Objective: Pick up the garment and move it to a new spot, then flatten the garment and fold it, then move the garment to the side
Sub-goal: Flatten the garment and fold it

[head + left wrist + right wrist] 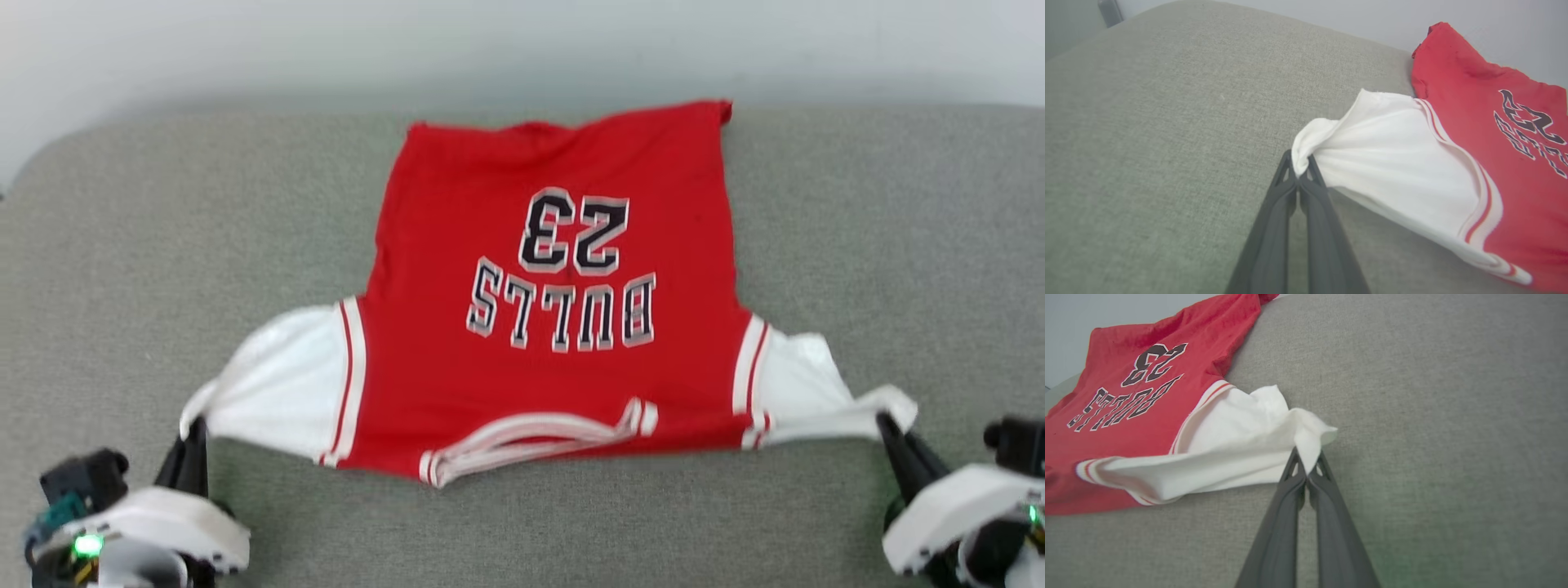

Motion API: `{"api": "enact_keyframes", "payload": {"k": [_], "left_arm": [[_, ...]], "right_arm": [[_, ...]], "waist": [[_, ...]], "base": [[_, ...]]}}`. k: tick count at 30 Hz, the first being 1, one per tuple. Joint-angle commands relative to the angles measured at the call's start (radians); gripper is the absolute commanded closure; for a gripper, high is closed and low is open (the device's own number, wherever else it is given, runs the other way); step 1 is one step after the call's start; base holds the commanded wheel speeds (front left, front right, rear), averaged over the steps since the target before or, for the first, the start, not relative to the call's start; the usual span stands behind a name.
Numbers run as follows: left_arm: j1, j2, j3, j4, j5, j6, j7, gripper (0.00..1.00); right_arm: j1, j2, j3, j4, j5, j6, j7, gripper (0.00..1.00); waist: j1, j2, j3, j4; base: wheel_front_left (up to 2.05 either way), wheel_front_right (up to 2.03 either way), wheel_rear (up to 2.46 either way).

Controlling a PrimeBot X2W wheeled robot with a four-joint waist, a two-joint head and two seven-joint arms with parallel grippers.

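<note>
Nearest to the robot, the left gripper and the right gripper are each closed on the tip of a white sleeve: the left sleeve and the right sleeve. The garment is stretched between them, so its sleeve line runs left to right and both arms are equally near. Beyond the striped collar, the red body lies on the grey padded surface, pointing away from the robot. Its hem is at the far edge by the wall. The wrist views show the cloth bunched between the fingertips. The head view gives the whole outline, printed side up.
</note>
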Motion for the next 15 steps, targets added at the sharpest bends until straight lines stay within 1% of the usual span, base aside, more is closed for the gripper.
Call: {"api": "enact_keyframes", "payload": {"k": [1, 3, 7, 10, 15], "left_arm": [[0.056, 0.003, 0.010, -0.034, -0.009, 0.017, -0.004, 1.00], [0.087, 0.002, 0.008, -0.055, -0.007, 0.024, -0.002, 1.00], [0.196, -0.005, -0.022, -0.124, 0.004, 0.041, 0.020, 1.00], [0.266, -0.012, -0.042, -0.166, 0.016, 0.062, 0.030, 1.00], [0.339, -0.008, -0.067, -0.239, 0.040, 0.086, 0.032, 1.00]], "right_arm": [[0.068, 0.015, -0.029, -0.023, -0.013, -0.002, 0.019, 1.00], [0.098, 0.026, -0.039, -0.040, -0.022, -0.002, 0.030, 1.00], [0.223, 0.080, -0.096, -0.091, -0.047, -0.002, 0.057, 1.00], [0.311, 0.115, -0.127, -0.122, -0.073, -0.002, 0.076, 1.00], [0.402, 0.147, -0.166, -0.174, -0.115, -0.002, 0.102, 1.00]], "waist": [[0.0003, 0.0000, -0.052, 0.010], [0.0003, 0.0000, -0.064, 0.014], [0.0003, 0.0000, -0.109, 0.027], [0.0003, 0.0000, -0.140, 0.035], [0.0003, 0.0000, -0.160, 0.049]], "base": [[0.00, 0.00, 0.00], [0.00, 0.00, 0.00], [0.00, 0.00, 0.00], [0.00, 0.00, 0.00], [0.00, 0.00, 0.00]]}}
